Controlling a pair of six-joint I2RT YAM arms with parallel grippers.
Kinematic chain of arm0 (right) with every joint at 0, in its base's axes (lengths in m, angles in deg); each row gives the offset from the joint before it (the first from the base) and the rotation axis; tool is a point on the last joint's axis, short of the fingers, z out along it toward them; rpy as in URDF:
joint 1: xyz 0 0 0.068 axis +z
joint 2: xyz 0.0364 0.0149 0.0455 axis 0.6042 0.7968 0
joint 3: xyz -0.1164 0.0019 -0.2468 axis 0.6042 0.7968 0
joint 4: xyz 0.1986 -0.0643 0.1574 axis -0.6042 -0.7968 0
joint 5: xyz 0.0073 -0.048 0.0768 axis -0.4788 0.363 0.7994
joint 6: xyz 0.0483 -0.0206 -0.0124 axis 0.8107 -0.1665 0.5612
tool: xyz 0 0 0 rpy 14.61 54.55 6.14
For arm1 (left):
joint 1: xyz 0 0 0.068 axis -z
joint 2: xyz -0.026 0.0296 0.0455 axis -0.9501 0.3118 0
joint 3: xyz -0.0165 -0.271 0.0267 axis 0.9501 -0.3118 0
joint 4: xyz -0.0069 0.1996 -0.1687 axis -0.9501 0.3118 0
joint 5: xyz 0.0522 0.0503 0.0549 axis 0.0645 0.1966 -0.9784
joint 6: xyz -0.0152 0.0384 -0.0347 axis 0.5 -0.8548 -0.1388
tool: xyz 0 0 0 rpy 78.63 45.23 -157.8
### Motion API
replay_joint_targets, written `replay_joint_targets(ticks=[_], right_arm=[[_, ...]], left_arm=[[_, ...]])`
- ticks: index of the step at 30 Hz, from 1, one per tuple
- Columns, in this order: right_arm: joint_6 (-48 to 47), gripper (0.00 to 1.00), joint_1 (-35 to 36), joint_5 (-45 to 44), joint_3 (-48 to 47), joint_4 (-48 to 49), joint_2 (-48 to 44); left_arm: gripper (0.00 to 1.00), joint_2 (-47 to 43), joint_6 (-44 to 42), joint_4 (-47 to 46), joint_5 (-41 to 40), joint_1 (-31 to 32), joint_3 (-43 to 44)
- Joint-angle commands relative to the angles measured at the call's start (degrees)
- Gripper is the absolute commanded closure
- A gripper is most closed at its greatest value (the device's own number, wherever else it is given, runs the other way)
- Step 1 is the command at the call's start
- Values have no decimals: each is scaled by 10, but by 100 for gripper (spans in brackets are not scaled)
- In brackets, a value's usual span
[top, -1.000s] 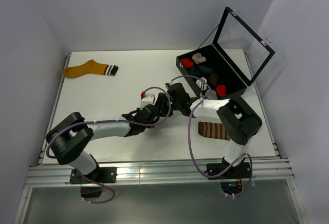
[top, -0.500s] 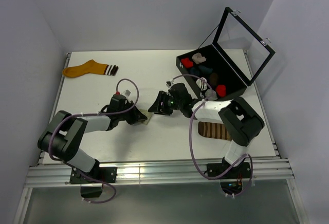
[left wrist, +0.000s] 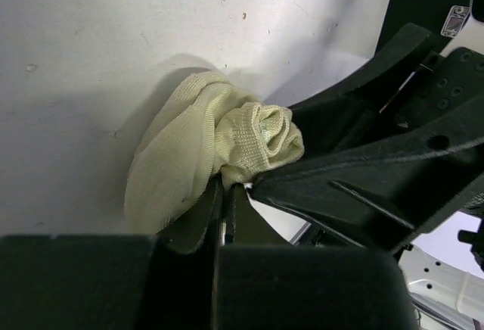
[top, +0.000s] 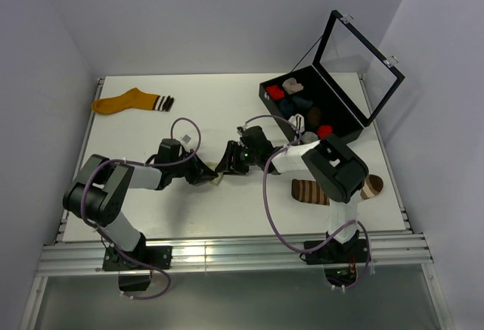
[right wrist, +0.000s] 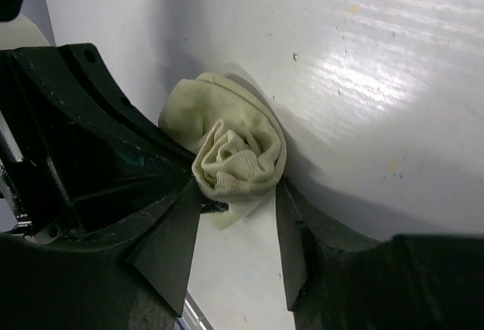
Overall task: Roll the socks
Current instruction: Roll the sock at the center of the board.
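Note:
The short cream sock (right wrist: 236, 148) lies rolled into a small bundle on the white table (top: 136, 141). My left gripper (left wrist: 225, 188) is shut, pinching the sock's (left wrist: 215, 144) loose lower edge. My right gripper (right wrist: 236, 192) faces it with jaws apart, one fingertip on each side of the roll and close against it. In the top view both grippers meet at mid-table, left (top: 203, 172) and right (top: 227, 165), hiding most of the sock (top: 218, 180). A dark brown striped sock (top: 314, 192) lies under the right arm.
A mustard sock with a striped cuff (top: 128, 102) lies at the far left. A black box (top: 344, 129) with its lid (top: 359, 50) raised stands at the back right and holds several rolled socks, red ones among them (top: 276, 92).
My left gripper has turned in place, shut on the cream sock. My right gripper has stayed close to it, and its arm has shifted, uncovering the brown sock's pale toe.

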Motion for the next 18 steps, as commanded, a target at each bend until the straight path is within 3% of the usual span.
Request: replay_joint_targets(ticks=[1,4,9,11,14,15,18], right_arm=[[-17,50,5,1,-26,17,21],[-27,58,5,-3,-27,14,29],[-36,92,5,-10,-32,2,28],[-47,100,5,-17,-44,-25,24],[-54,100,5,-33,-63,-77,18],[-55,100,5,-37,-66,-103,17],[-61,100,5,-55,-83,-142,10]], left_arm=[[100,19,1,21,10,-4,3],[100,27,-4,29,12,-10,4],[100,29,-24,40,9,-12,11],[100,20,-33,53,2,-12,15],[90,-11,-60,87,-26,-11,25],[79,-21,-75,95,-37,-11,30],[61,-67,-111,140,-91,-2,44]])
